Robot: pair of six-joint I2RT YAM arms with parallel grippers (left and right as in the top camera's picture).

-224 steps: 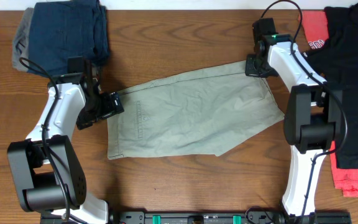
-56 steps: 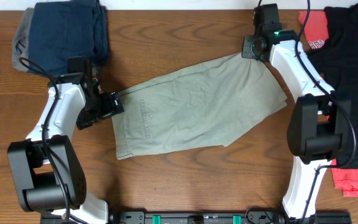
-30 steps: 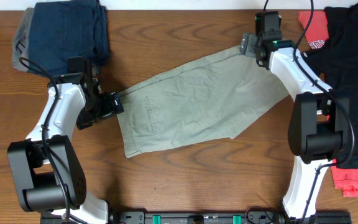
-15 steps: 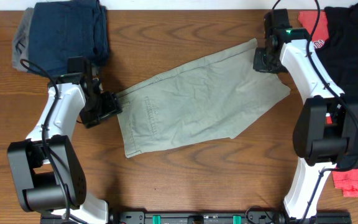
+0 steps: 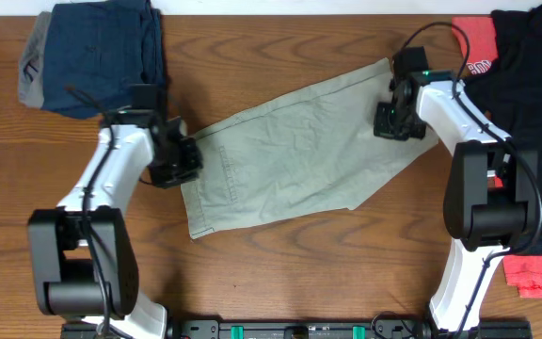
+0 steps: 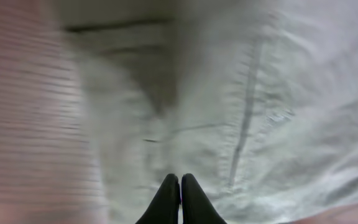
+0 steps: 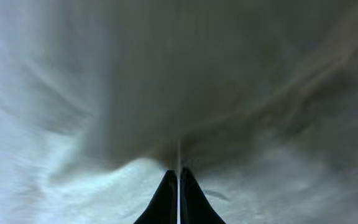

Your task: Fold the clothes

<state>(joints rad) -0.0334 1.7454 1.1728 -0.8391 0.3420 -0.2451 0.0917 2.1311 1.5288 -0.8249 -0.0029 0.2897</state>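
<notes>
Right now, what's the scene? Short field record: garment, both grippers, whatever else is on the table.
garment: shorts, pale khaki, wrinkled, lying flat at a slant on the table
left gripper: shut above the shorts at their left edge
right gripper: shut on the shorts near their upper right corner, fabric bunched at the tips
far left corner: navy folded garment
right edge: black shirt lying over a red shirt

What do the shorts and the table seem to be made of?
Shorts: probably woven cotton, matte; it wrinkles softly and shows stitched seams. Table: wood or wood-look laminate, slight sheen; brown grain lines run across it.
</notes>
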